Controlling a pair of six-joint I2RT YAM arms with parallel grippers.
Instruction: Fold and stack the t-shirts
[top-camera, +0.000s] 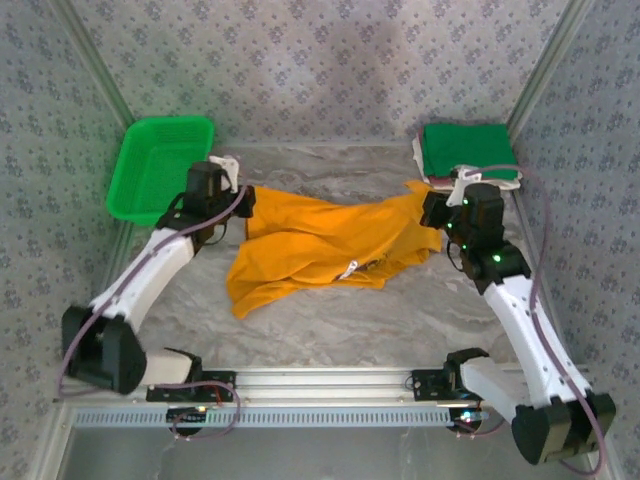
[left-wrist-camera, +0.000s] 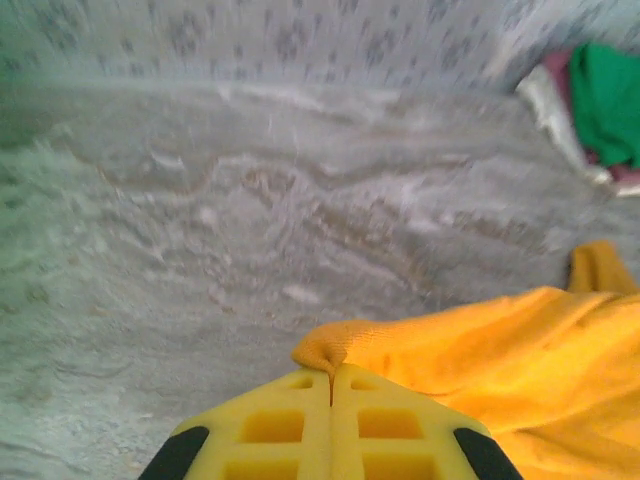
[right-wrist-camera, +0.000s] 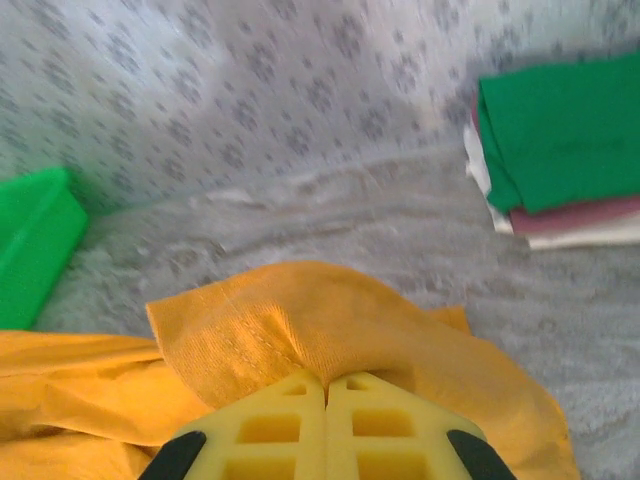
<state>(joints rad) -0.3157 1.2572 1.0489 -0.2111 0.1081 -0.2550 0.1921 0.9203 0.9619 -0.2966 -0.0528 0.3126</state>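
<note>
An orange-yellow t-shirt (top-camera: 320, 250) lies crumpled across the middle of the marble table, stretched between both arms. My left gripper (top-camera: 243, 200) is shut on its far left corner; in the left wrist view a small bunch of the orange cloth (left-wrist-camera: 335, 350) sticks out past the pinched yellow fingertips of that gripper (left-wrist-camera: 331, 376). My right gripper (top-camera: 432, 210) is shut on the shirt's right edge, and a hemmed flap (right-wrist-camera: 280, 330) rises over the closed fingertips of this gripper (right-wrist-camera: 325, 382). A stack of folded t-shirts (top-camera: 468, 152), green on top, sits at the back right.
A green plastic mesh basket (top-camera: 160, 165) stands at the back left corner, close behind the left arm. Patterned walls enclose the table on three sides. The folded stack (right-wrist-camera: 560, 150) shows green over maroon and white layers. Bare marble (top-camera: 340, 330) lies in front of the shirt.
</note>
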